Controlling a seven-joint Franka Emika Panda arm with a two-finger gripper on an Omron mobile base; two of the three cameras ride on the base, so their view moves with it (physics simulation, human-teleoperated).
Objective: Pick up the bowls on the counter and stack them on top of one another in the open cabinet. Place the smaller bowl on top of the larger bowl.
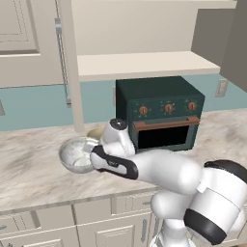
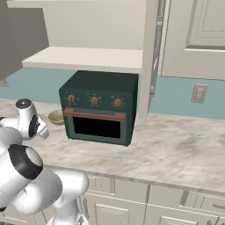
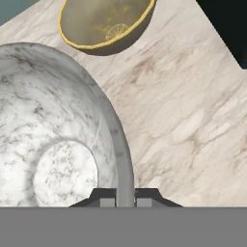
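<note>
Hand view gives me the relation I need: the larger bowl (image 3: 58,140) has its rim wall running straight up between my two finger tips, one inside the bowl and one outside, so the gripper (image 3: 124,197) is clamped on that rim at the side nearest the dark green oven (image 1: 159,113). In the left base view the larger bowl (image 1: 77,154) sits on the counter (image 1: 29,164) to the left of the oven, below and left of the open cabinet (image 1: 144,62). The smaller bowl (image 3: 103,24) rests just beyond it, close to the oven's left side. I judge the lift must go up and toward the shelf above the oven.
</note>
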